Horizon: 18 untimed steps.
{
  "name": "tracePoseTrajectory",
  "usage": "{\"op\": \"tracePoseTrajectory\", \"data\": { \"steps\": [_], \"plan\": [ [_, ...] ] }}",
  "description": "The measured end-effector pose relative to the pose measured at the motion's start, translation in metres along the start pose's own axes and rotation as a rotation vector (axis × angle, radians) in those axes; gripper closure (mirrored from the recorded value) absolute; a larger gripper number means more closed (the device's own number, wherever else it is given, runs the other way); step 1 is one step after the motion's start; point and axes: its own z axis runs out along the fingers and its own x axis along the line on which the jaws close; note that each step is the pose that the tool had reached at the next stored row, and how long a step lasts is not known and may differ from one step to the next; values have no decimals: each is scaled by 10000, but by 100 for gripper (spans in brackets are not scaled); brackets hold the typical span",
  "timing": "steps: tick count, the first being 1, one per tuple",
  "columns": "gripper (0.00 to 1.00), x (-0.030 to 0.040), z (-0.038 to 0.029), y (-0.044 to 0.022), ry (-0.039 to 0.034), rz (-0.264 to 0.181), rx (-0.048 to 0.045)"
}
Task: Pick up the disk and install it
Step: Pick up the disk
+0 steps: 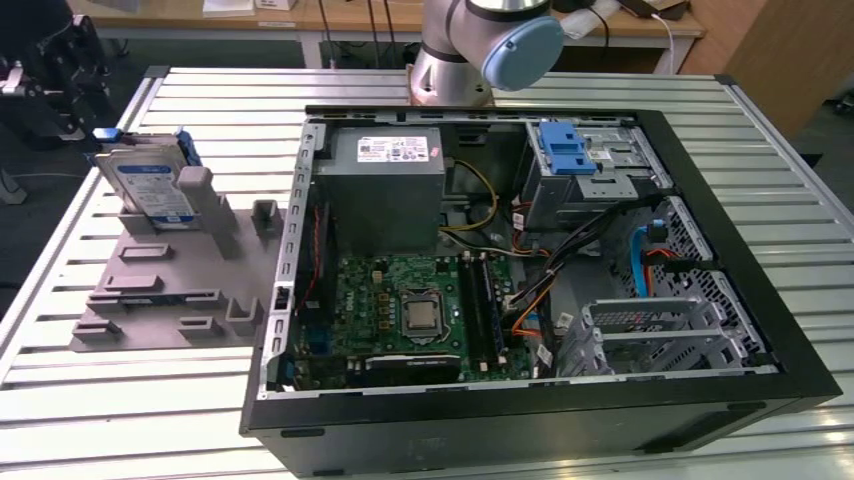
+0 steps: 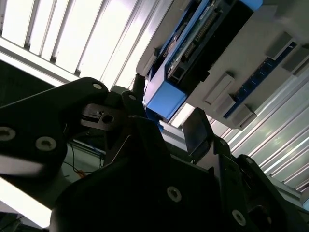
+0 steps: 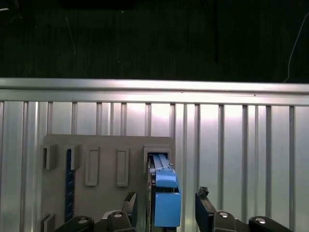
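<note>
Broadly, we see a slatted metal table point(image 1: 134, 400) carrying an open computer case point(image 1: 534, 425). On the exterior view's left of the case lies a flat grey holder plate point(image 1: 160, 310) with several slots. The disk point(image 1: 144, 185) stands on edge in one slot of that plate, well apart from the case. Its labelled face shows, and a blue side rail point(image 3: 167, 208) can be seen at an upper corner.

In the first wrist view the end effector point(image 3: 166, 193) is above the disk with its jaws part open. One finger point(image 3: 130, 205) sits to each side of the disk's thin edge, with a gap on both sides. It holds nothing, and we see no contact.

We judge the disk to be stiff and fairly heavy for its size, with a metal body that will not give under a firm squeeze. Its flat faces look smooth and the label side may be slick, so a light grip could let it slide. It is probably delicate inside, and a knock or a drop would likely harm it. The blue rails are plastic and may flex, so we would not pinch there.

The best hold, as we see it, is across the two broad faces. It should sit on the part standing clear above the slot, near the middle of the disk's length. That way the weight hangs evenly and the disk does not swing or jam against the slot walls.
</note>
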Motion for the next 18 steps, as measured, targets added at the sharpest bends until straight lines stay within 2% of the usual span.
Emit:
{"op": "tracePoseTrajectory", "data": {
  "steps": [14,18],
  "plan": [
    [41,8,218,-4,0,-5,8],
    [41,8,238,-3,1,-4,6]
  ]
}}
